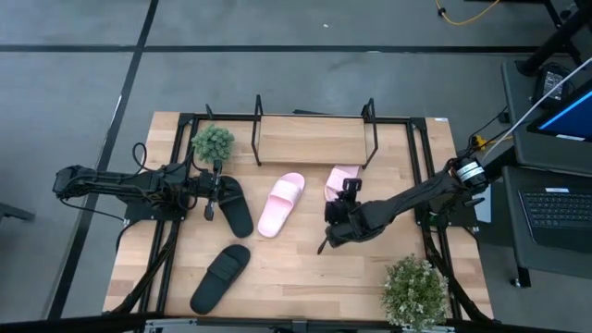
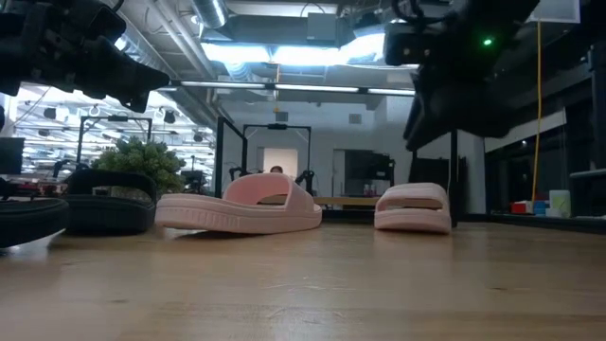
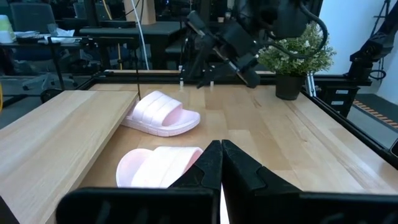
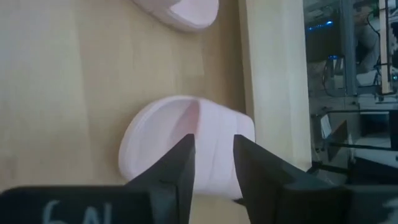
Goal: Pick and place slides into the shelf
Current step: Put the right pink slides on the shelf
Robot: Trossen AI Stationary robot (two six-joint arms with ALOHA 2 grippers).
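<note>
Two pale pink slides lie sole down on the table: one [image 1: 282,203] mid-table, the other [image 1: 344,176] [image 4: 186,143] beside the shelf's right end. A black slide [image 1: 236,208] lies left of them and another [image 1: 220,277] lies near the front. The shelf [image 1: 314,139] stands at the far middle, its board bare. My right gripper [image 1: 344,196] [image 4: 214,165] hangs open, slanting down above the right pink slide and clear of it; the low view shows that slide [image 2: 412,208] flat on the table. My left gripper [image 1: 211,202] [image 3: 221,165] waits shut beside the far black slide.
A small potted plant [image 1: 213,141] stands left of the shelf and a bigger one [image 1: 416,289] at the near right corner. Bare tabletop [image 1: 305,273] lies between the slides and the front edge. Black frame rails [image 1: 430,185] run along both table sides.
</note>
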